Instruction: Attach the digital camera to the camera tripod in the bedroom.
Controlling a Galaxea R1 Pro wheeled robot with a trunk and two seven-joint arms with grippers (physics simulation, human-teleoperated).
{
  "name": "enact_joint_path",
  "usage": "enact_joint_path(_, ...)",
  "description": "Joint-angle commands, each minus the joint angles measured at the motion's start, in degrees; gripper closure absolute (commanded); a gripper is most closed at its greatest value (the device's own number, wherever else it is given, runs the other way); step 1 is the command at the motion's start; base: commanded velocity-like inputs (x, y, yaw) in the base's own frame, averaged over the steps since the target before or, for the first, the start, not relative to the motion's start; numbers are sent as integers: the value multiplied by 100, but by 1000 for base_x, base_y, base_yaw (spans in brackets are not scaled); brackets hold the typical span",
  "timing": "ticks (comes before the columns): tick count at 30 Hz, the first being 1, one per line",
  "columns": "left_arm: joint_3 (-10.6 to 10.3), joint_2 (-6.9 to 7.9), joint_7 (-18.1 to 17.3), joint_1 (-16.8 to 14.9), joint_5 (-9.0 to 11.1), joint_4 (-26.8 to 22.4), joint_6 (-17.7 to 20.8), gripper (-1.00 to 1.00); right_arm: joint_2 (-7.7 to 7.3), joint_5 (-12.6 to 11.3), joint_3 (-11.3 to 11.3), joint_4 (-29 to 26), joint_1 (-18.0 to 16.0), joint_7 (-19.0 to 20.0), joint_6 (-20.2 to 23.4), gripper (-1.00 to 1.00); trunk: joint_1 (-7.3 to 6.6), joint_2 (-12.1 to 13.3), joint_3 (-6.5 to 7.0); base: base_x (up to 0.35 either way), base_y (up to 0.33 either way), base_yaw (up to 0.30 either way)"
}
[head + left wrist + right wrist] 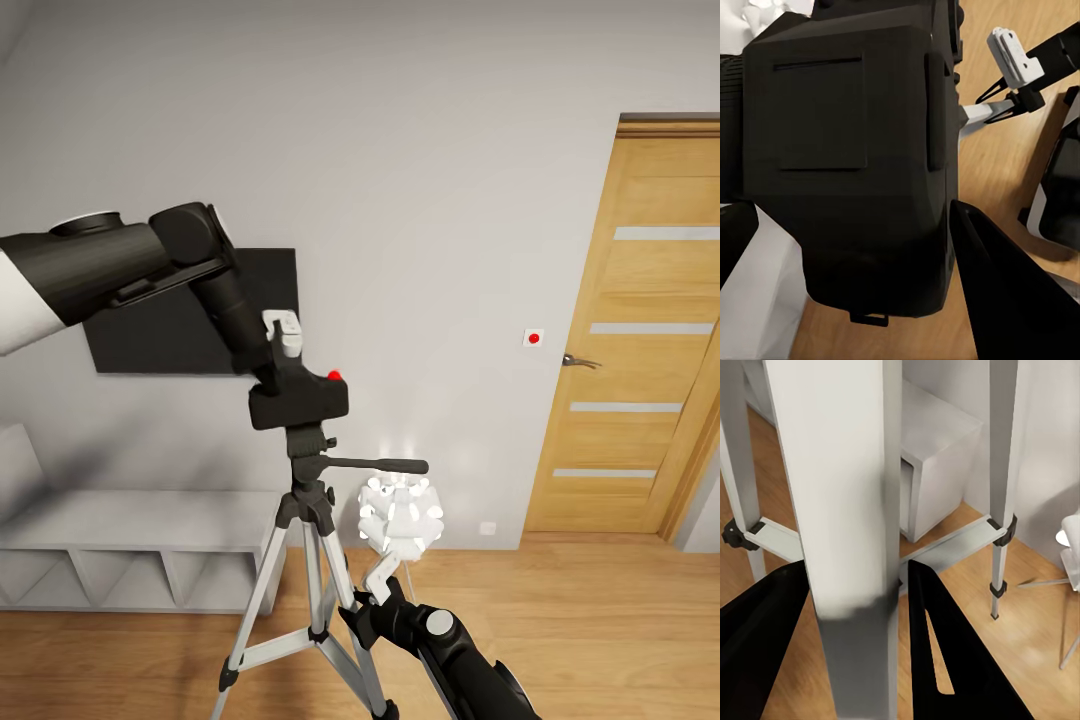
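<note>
One digital camera [300, 400] sits level atop the head of one upright camera tripod [310, 560], its long axis horizontal and its red dot facing up. The left gripper [285, 350] is clamped on the camera from above. The right gripper [855, 585] grips a silver tripod leg [840, 495]. One pan handle [380, 465] points right.
</note>
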Motion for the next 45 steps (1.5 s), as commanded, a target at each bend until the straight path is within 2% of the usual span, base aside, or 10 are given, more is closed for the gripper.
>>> enact_joint_path(1, -20, 4, -21, -3, 11, -4, 59, 100, 4, 57, 2, 20, 3, 41, 35, 100, 3, -2, -4, 0, 0, 0)
enact_joint_path(21, -33, -34, -8, 45, 11, -2, 59, 100, 2, 57, 2, 19, 3, 43, 35, 100, 3, -2, -4, 0, 0, 0)
enact_joint_path(22, -33, -35, -8, 45, 11, -1, 59, -100, 1, 57, 2, 19, 3, 43, 35, 100, 3, -2, -4, 0, 0, 0)
enact_joint_path(41, 17, 2, -6, 90, 1, -7, 59, -100, -1, 57, -1, 20, 3, 49, 35, 100, 3, -2, -4, 0, 0, 0)
enact_joint_path(45, 65, 55, -6, 90, -12, -100, 59, -100, -1, 57, -2, 20, 3, 50, 35, 100, 3, -2, -4, 0, 0, 0)
